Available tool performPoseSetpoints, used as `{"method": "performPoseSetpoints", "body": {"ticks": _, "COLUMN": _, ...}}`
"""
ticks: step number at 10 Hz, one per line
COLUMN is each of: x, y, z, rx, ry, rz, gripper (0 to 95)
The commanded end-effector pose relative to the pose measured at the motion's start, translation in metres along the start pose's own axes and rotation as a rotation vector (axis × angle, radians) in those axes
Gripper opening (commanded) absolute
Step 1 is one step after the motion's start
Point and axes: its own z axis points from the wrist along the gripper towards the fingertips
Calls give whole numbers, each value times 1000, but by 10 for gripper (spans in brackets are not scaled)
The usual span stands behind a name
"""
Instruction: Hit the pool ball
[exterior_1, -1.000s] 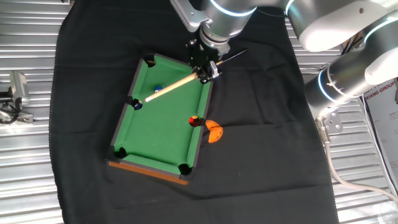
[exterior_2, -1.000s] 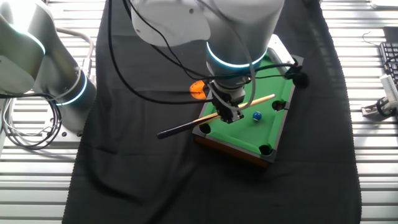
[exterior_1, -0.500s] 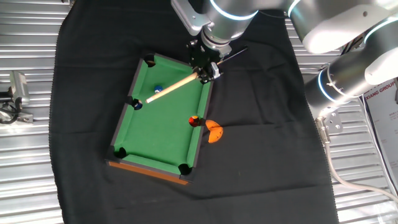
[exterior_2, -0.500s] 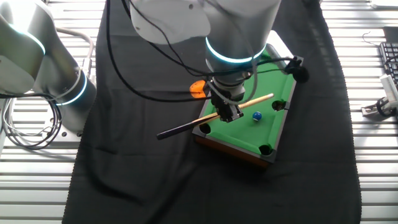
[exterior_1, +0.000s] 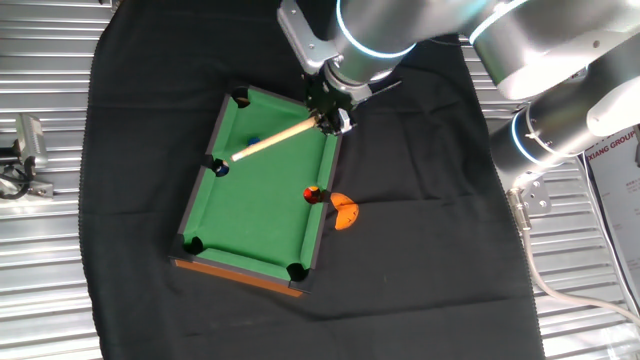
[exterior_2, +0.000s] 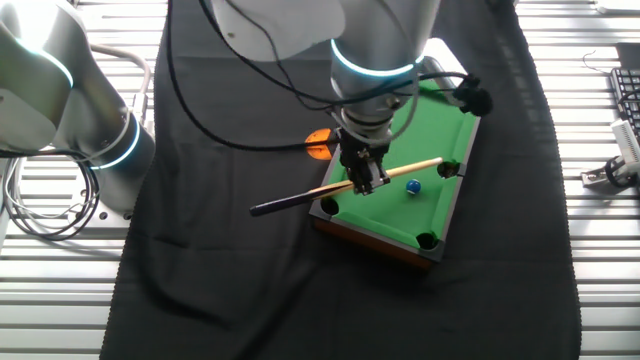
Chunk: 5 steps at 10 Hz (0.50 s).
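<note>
A table of ribbed metal slats carries everything; a black cloth is spread over its middle, leaving bare slats along both side edges; a toy pool table with green felt sits on the cloth near its centre; an orange piece lies on the cloth just beside its long rail.

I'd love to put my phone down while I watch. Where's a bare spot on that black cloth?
The black cloth lies bare right of the orange piece and in front of the toy pool table. It is crowded at the table's far end, where the gripper holds the cue over the felt.
</note>
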Motion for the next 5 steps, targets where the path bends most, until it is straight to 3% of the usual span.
{"method": "performPoseSetpoints", "body": {"ticks": 1, "x": 0, "y": 0, "z": 0, "rx": 18, "ry": -51, "rz": 49, "gripper": 0}}
{"method": "performPoseSetpoints", "body": {"ticks": 3, "x": 0, "y": 0, "z": 0, "rx": 22, "ry": -80, "rz": 67, "gripper": 0}}
{"method": "performPoseSetpoints", "body": {"ticks": 5, "x": 0, "y": 0, "z": 0, "rx": 2, "ry": -103, "rz": 68, "gripper": 0}}
